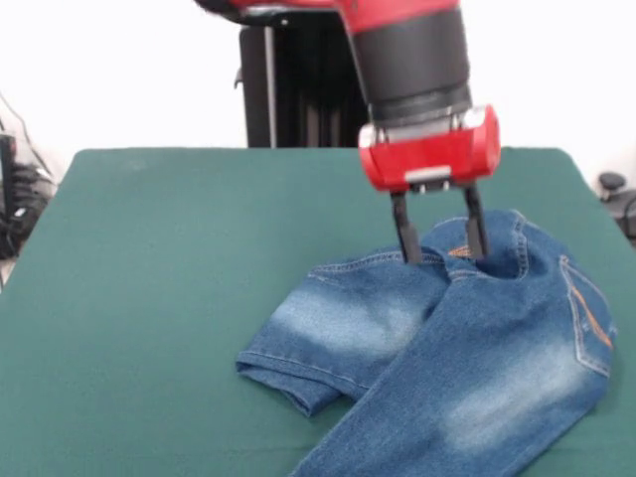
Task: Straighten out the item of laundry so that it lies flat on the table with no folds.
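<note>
Left of the jeans (pixel 447 348), the table (pixel 149 298) lies bare and open to approach. The gripper (pixel 438 238) blocks the jeans' top edge; their right side crowds the table's edge.

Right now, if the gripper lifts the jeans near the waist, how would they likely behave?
The jeans would probably sag limply: one leg already lies folded over. The denim looks thick, so likely heavy for its size. The gripper probably won't slip on the coarse cloth.

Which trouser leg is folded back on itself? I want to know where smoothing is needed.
The leg on the picture's left: its end is doubled under near the hem, while the other leg runs out straight toward the bottom edge.
</note>
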Available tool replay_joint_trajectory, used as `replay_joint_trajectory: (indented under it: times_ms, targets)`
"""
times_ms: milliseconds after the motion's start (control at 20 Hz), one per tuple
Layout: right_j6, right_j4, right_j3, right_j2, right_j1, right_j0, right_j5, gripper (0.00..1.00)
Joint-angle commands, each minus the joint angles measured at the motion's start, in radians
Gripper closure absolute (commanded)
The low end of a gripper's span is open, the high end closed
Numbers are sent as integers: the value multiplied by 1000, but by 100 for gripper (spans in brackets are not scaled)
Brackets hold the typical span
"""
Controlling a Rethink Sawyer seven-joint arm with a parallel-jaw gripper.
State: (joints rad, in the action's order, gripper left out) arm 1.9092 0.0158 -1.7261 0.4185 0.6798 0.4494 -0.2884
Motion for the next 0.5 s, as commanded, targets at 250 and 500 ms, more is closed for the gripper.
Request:
replay_joint_trajectory:
  times_ms: [250,500]
  targets:
    - [190,-67,-50,-53,29,-64,-55,0]
    - [162,-33,11,-139,-9,-106,-82,0]
